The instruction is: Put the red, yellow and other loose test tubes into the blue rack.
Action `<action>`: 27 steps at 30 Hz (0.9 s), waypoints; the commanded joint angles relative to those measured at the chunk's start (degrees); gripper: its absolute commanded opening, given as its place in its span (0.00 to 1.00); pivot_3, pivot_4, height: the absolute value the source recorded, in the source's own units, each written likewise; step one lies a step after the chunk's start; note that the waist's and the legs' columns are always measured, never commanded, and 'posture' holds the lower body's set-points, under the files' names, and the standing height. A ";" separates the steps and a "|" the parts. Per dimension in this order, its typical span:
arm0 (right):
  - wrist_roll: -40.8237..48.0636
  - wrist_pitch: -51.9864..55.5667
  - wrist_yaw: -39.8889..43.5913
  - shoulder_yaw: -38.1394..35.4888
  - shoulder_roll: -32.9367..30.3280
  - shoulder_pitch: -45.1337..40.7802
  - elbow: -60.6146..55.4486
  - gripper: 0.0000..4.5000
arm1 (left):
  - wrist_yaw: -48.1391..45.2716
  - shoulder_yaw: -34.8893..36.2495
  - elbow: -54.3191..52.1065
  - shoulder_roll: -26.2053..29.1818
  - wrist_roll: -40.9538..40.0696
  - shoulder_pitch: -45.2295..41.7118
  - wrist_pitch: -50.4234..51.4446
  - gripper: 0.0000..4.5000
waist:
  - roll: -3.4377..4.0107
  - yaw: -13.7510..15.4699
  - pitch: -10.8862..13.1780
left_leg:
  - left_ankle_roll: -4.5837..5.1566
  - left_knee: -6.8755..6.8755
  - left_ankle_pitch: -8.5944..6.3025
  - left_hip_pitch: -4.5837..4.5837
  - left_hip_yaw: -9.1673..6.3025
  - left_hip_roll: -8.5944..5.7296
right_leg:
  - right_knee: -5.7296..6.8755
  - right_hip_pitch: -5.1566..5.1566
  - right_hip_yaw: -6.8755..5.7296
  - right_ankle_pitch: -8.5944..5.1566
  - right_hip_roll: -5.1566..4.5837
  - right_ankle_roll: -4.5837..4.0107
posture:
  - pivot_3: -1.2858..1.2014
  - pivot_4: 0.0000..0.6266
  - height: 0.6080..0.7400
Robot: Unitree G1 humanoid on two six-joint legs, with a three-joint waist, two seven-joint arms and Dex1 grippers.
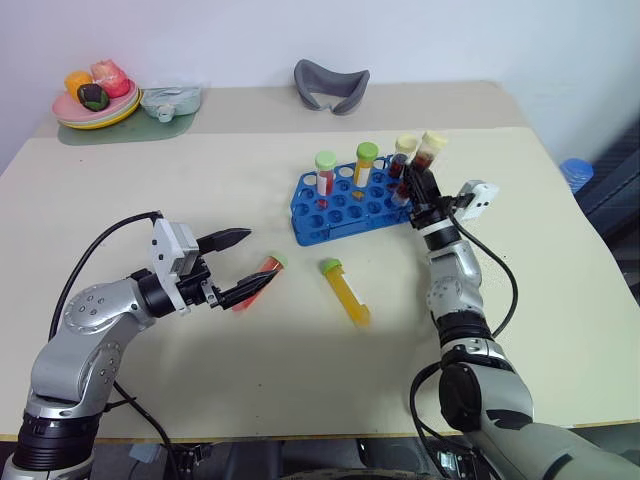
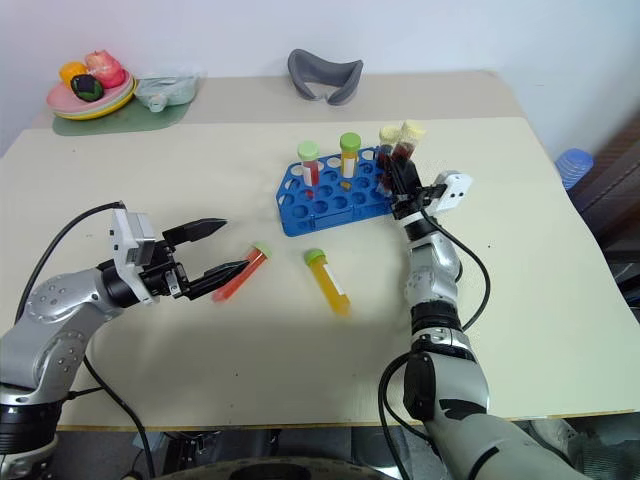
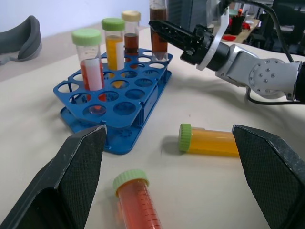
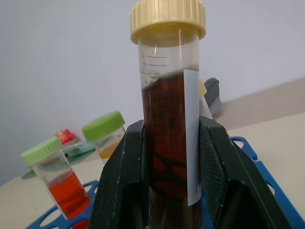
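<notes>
Rack status: blue rack (image 1: 345, 205) holds three upright tubes; right pincer (image 1: 420, 190) pinching dark brown-red tube (image 4: 167, 143) over its far corner. Red tube (image 1: 258, 281), yellow tube (image 1: 346, 293) lie loose on table (image 1: 150, 180); left pincer (image 1: 240, 265) spread beside red.

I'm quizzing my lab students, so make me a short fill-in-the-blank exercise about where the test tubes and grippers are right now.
1. The right gripper is shut on the dark tube with the pale ____ cap.
2. The blue rack has ____ tubes standing free in it.
3. ____ loose tubes lie on the table.
4. The left gripper is ____.

Missing words: yellow; three; two; open
</notes>
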 commanded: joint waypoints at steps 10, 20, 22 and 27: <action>-0.33 -4.56 -2.26 -1.77 -1.87 -2.21 5.43 0.18 | 0.26 1.06 -2.87 0.23 -0.95 0.44 -0.28 0.97 | 0.00 -0.06 0.00 | 0.00 0.02 0.00 0.02 0.00 0.00 | 0.01 0.01 0.01 0.00 0.01 0.00 | 0.52 0.24 1.00; -5.14 -12.85 -4.60 0.38 -0.41 0.27 8.08 0.18 | 0.23 0.83 -2.59 -0.03 -0.71 0.16 -0.72 0.97 | 0.00 -0.03 0.00 | 0.00 0.01 0.00 0.02 0.00 0.00 | 0.01 0.02 0.01 0.00 0.00 0.00 | 0.52 0.24 1.00; -6.03 -14.68 -5.71 0.63 -0.08 0.75 8.91 0.18 | 0.25 0.86 -2.65 -0.03 -0.72 0.21 -0.72 0.97 | 0.00 -0.03 0.00 | 0.00 0.01 0.00 0.02 0.00 0.00 | 0.01 0.02 0.01 0.00 0.00 0.00 | 0.52 0.24 1.00; -7.04 -17.21 -6.74 1.15 0.40 1.32 9.66 0.41 | 0.26 0.97 -2.63 -0.02 -0.76 0.37 -0.70 0.97 | -0.10 -0.02 -0.07 | 0.00 0.01 0.00 0.05 0.00 0.00 | 0.01 0.05 0.00 0.00 0.00 0.00 | 0.52 0.24 1.00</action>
